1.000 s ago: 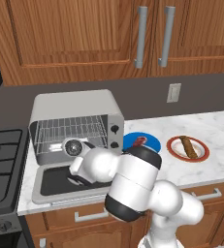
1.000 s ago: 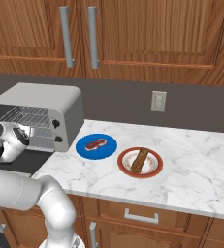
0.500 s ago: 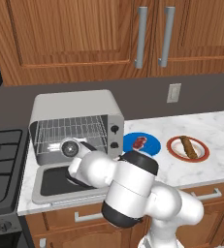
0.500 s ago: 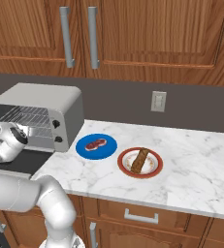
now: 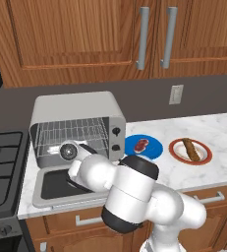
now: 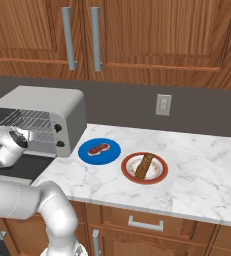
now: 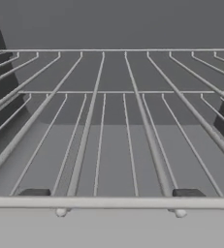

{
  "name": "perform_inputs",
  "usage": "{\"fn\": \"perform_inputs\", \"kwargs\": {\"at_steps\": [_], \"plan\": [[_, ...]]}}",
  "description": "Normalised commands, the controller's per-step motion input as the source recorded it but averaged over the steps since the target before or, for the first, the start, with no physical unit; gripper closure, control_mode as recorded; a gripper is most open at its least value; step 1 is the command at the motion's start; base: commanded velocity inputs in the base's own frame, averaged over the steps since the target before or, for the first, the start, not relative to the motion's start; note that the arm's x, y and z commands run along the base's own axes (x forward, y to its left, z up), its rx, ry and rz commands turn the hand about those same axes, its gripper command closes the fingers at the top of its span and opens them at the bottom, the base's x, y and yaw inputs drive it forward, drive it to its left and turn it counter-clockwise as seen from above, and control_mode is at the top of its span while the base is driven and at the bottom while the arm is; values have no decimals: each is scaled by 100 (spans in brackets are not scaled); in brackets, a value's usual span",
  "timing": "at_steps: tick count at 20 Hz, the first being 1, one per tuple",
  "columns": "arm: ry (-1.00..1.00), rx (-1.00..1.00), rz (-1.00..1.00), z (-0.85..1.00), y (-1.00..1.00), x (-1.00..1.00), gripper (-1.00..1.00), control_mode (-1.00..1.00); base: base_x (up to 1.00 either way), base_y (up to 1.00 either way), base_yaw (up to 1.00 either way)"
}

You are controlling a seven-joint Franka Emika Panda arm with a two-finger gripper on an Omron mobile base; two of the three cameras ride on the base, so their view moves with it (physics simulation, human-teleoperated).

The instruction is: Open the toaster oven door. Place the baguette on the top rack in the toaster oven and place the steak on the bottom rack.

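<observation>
Arm further back; pincer (image 7: 111, 193) wide, empty, before top rack (image 7: 108, 92).

Base views flank counter (image 5: 218, 129) (shared); hand view close inside toaster oven (image 5: 75, 110).

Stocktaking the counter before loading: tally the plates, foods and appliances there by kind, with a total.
Plates: 2, blue plate, red plate
Foods: 2, steak, baguette
Appliances: 1, toaster oven
Total: 5

No readable text, label, brand, number or sign appears anywhere; the toaster oven (image 5: 78, 129) front with its knobs carries no legible markings.
</observation>
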Motion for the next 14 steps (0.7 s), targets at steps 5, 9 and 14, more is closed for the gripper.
{"fn": "perform_inputs", "kwargs": {"at_steps": [5, 9, 14], "plan": [[0, 0, 0, -50, 5, -15, -100, -100, 0, 0, 0], [8, 0, 1, -49, 8, -17, -100, -100, 0, 0, 0], [12, 0, 3, -45, 9, -25, -100, -100, 0, 0, 0]]}}
